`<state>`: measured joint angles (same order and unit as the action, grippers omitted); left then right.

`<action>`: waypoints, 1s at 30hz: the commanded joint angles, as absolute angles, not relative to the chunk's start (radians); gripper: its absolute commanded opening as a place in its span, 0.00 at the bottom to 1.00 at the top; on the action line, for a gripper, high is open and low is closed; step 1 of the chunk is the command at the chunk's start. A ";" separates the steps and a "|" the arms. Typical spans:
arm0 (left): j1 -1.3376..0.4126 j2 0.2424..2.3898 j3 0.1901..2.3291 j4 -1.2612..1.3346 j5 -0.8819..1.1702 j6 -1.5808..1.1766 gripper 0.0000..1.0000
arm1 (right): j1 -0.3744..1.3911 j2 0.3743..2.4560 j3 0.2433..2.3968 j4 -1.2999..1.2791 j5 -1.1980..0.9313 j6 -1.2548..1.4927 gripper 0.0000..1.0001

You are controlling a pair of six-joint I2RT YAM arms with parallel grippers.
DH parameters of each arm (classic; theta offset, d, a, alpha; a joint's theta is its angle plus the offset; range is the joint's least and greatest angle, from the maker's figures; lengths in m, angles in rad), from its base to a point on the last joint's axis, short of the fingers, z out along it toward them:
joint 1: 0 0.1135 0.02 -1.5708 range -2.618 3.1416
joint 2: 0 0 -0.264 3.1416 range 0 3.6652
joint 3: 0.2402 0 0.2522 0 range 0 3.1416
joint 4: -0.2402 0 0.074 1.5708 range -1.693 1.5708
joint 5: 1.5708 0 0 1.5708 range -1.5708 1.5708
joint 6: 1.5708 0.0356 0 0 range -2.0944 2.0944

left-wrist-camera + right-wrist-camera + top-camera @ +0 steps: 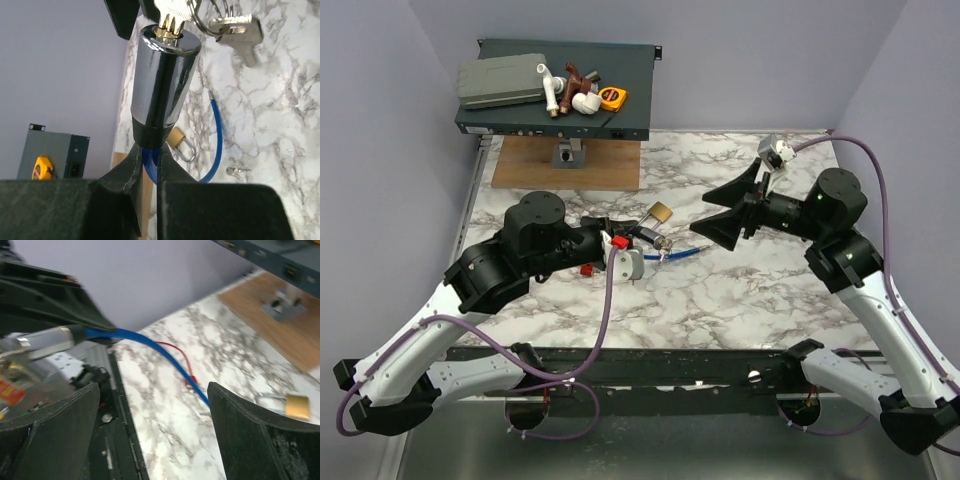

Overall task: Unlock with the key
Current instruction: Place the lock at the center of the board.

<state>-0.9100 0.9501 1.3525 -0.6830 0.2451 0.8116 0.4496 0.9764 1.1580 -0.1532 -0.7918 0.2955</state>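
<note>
1. left claw point(150, 150) is clamped on the blue cable lock's chrome barrel point(162, 80), a silver key point(167, 17) stuck in it; barrel could get twisted out of the pinch
2. a blurry red plug on a red cord point(177, 354) is found on the marble point(165, 432) by the blue cable point(150, 342), touched by neither claw; cord could get snagged
3. right claw point(153, 386) is spread wide, nothing held, key ahead of it

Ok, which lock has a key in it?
The cable lock, its chrome cylinder held in the left gripper, with a key in its end. The brass padlock lies on the table with no key seen in it.
</note>
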 commanded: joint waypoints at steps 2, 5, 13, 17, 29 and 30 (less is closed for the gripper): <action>-0.905 0.950 1.343 -0.623 0.370 0.723 0.00 | 0.445 0.940 1.025 -0.164 -0.426 0.252 0.91; -0.883 0.937 1.295 -0.631 0.362 0.704 0.00 | 0.445 0.985 0.986 -0.182 -0.286 0.270 0.91; -0.652 0.984 1.204 -0.699 0.374 0.606 0.00 | 0.445 1.112 0.963 -0.180 -0.129 0.291 0.86; -0.567 1.040 1.198 -0.683 0.389 0.552 0.00 | 0.445 1.096 0.905 -0.117 -0.212 0.277 0.81; -0.448 1.057 0.990 -0.428 0.317 0.604 0.00 | 0.450 1.065 0.732 -0.019 -0.511 0.285 0.61; -0.435 1.067 0.978 -0.419 0.320 0.605 0.00 | 0.456 1.068 0.726 -0.015 -0.523 0.282 0.61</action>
